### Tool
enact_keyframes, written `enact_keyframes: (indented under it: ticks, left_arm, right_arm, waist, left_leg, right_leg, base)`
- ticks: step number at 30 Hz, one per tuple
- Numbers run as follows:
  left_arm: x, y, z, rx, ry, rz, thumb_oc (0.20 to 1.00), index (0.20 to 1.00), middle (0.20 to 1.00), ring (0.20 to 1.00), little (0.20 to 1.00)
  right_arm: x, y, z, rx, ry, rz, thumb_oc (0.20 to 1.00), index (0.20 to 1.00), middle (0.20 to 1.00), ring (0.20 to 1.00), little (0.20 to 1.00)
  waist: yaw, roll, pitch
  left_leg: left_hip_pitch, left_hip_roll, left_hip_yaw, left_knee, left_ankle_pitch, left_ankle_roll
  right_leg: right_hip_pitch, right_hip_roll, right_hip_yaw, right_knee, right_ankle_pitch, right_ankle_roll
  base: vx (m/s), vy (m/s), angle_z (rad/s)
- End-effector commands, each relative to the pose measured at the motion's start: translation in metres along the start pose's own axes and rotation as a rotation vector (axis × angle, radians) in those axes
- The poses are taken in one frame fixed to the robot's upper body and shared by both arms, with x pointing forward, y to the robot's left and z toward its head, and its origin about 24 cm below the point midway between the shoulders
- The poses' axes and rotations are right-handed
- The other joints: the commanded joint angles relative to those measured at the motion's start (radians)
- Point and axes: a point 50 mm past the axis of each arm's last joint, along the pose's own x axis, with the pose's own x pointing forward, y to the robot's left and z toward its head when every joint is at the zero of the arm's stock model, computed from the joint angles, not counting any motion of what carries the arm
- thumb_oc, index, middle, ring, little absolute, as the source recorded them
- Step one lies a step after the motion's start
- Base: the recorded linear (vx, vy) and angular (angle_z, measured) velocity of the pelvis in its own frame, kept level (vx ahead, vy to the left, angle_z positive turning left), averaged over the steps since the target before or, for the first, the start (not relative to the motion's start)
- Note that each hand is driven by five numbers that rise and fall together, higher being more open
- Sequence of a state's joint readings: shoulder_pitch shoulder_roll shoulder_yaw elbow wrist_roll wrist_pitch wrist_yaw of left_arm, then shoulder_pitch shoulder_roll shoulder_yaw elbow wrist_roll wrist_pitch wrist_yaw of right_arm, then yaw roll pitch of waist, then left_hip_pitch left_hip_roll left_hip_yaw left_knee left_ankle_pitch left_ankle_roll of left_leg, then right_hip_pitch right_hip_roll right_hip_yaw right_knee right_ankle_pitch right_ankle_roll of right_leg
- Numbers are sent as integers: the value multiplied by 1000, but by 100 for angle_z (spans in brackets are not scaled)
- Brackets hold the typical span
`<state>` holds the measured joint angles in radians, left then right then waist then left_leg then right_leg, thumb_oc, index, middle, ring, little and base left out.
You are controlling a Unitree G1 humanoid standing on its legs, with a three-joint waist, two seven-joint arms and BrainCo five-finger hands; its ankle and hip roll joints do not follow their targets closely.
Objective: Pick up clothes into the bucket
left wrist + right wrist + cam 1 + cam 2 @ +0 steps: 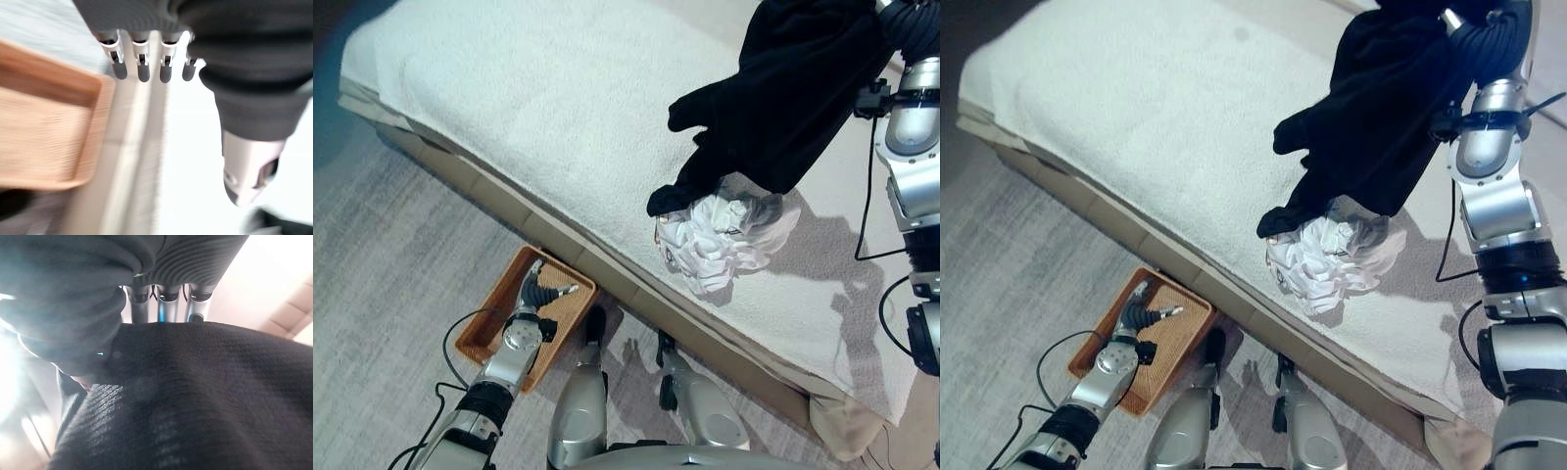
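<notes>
A black garment [783, 88] hangs in the air above the bed's right part, its lowest tail just over a crumpled white garment [724, 240] that lies on the bed. My right hand [1484, 39] is raised at the top right and is shut on the black garment [195, 396]; the cloth covers its fingertips. A shallow brown woven basket [573, 313] sits on the floor against the bed's near side. My left hand [540, 294] hovers over the basket [49, 127] with straight fingers [142, 68] and holds nothing.
The bed [529, 117] is covered with a white towelling sheet and runs diagonally across the view; its near edge [607, 264] drops to a beige base. Grey carpet [401, 245] lies to the left of the basket.
</notes>
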<state>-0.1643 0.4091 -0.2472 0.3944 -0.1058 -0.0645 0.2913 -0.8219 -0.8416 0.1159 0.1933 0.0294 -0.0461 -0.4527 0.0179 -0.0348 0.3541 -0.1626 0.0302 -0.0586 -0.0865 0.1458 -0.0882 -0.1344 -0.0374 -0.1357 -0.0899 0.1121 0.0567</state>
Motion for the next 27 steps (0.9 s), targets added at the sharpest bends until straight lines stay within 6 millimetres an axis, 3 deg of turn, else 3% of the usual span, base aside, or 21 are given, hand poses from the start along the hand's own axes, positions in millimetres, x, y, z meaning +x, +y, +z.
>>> enact_keyframes:
  ticks: [1,6,12,17,21,27]
  left_arm:
    - [-3,8,22,-81,-123,-13,1000,1000,1000,1000,1000]
    - [3,25,87,-86,-379,-80,1000,1000,1000,1000,1000]
    - [11,5,126,-70,-489,-233,1000,1000,1000,1000,1000]
    - [19,-28,137,-107,-464,-400,1000,1000,1000,1000,1000]
    - [23,-55,125,-140,-371,-475,1000,1000,1000,1000,1000]
    - [24,-79,116,-150,-299,-527,1000,1000,1000,1000,1000]
  right_arm:
    - [-2,3,14,44,-89,70,200,200,200,200,200]
    - [-22,25,16,125,-80,331,200,200,200,200,200]
    - [-36,49,27,185,-93,591,200,200,200,200,200]
    - [-52,75,45,294,-128,765,200,200,200,200,200]
    - [-66,89,73,419,-214,895,200,200,200,200,200]
    - [-81,99,90,606,-224,966,200,200,200,200,200]
  waist:
    - [-19,-37,-176]
    - [-29,-43,-234]
    - [-42,-54,-277]
    - [-50,-51,-293]
    - [-56,-49,-300]
    - [-61,-45,-297]
  left_leg:
    - [31,-43,51,-1,-65,42]
    - [77,-36,69,-1,-83,44]
    - [110,-29,82,-1,-92,42]
    - [131,-28,87,-1,-96,42]
    - [138,-29,89,-1,-96,43]
    - [145,-29,89,-1,-96,45]
  right_leg:
    - [5,-33,6,3,4,69]
    - [44,-31,13,3,-10,72]
    - [74,-28,22,3,-16,72]
    - [92,-29,29,3,-17,70]
    - [99,-30,30,3,-16,69]
    - [105,-33,28,3,-15,70]
  base:
    - [87,7,-2]
    - [78,-1,-12]
    - [54,-3,-9]
    - [22,2,-5]
    - [0,0,0]
    - [0,0,0]
